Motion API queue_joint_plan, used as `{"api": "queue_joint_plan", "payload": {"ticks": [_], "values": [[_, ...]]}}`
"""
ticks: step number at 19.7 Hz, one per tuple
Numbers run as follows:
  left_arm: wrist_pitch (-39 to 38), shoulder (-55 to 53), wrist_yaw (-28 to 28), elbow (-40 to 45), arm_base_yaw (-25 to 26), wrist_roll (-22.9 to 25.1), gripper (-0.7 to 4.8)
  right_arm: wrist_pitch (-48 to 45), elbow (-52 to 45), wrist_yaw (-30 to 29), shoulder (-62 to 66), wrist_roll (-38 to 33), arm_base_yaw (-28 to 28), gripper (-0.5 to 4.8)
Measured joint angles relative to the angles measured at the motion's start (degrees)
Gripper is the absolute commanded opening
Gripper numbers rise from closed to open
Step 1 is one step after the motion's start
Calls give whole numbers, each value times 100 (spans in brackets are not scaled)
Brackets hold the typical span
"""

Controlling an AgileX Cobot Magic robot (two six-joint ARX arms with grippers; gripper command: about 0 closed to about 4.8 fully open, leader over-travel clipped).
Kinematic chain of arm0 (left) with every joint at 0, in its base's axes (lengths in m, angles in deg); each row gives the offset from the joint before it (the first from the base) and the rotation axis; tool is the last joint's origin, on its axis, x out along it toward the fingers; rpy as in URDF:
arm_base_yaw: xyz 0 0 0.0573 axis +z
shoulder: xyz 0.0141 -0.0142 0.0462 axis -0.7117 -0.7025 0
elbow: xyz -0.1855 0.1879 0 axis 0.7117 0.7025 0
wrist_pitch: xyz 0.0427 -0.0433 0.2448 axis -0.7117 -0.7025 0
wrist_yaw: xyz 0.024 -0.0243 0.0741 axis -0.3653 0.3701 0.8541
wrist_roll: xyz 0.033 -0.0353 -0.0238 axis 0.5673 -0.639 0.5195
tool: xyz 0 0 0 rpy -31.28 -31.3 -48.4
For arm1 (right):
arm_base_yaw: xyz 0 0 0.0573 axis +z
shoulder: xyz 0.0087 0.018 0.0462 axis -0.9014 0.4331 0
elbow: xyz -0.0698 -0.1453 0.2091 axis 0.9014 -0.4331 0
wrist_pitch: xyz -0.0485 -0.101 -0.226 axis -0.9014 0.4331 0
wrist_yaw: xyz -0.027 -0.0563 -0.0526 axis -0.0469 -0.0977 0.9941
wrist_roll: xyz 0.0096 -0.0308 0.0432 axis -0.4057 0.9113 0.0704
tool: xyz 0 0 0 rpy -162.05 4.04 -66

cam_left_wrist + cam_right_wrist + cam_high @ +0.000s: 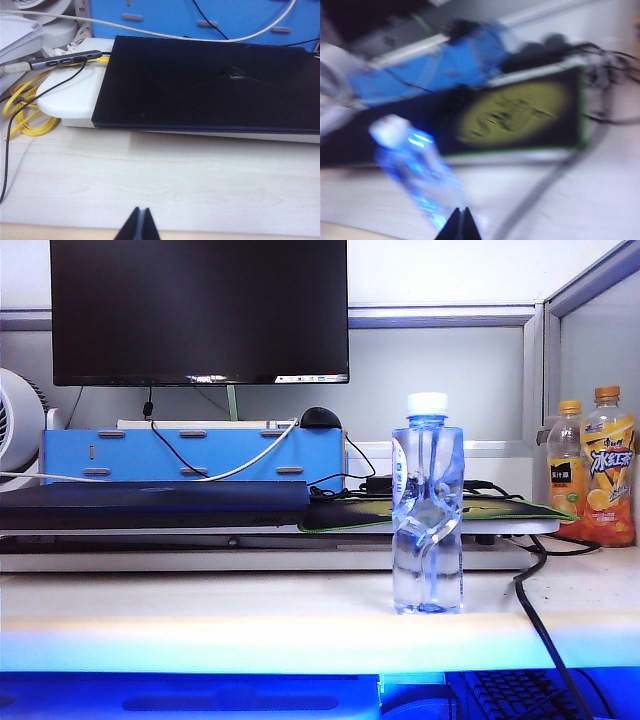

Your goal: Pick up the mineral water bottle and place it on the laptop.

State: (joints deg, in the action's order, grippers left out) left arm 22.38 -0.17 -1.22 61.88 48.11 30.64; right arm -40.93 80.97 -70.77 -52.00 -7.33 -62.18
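The mineral water bottle (pixel 428 510), clear with a white cap, stands upright on the pale desk near its front edge. In the blurred right wrist view the bottle (pixel 415 165) lies just ahead of my right gripper (pixel 461 211), whose jaws are shut and empty. The laptop (pixel 150 505) is a flat dark slab lying closed on a white stand, left of the bottle. It fills the left wrist view as the laptop (pixel 210 85), and my left gripper (pixel 141 212) is shut over bare desk, well short of it. Neither gripper appears in the exterior view.
A black monitor (pixel 200 310) and a blue box (pixel 190 455) stand behind the laptop. A green-edged mouse pad (pixel 430 510) lies behind the bottle. Two orange drink bottles (pixel 595 470) stand at the right. A black cable (pixel 540 620) crosses the desk; yellow cable (pixel 25 110) coils near the laptop's stand.
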Motion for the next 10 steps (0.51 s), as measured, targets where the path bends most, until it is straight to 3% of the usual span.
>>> {"api": "queue_joint_plan", "payload": {"ticks": [4,8,10], "values": [[0,-2,0,0,0,0,-2,496,636,-649,551,-90,0,18],[0,0,0,0,0,0,-2,415,1038,-1707,1569,-155,0,19],[0,-2,0,0,0,0,-2,85,1040,-2092,1759,-743,2,18]]}}
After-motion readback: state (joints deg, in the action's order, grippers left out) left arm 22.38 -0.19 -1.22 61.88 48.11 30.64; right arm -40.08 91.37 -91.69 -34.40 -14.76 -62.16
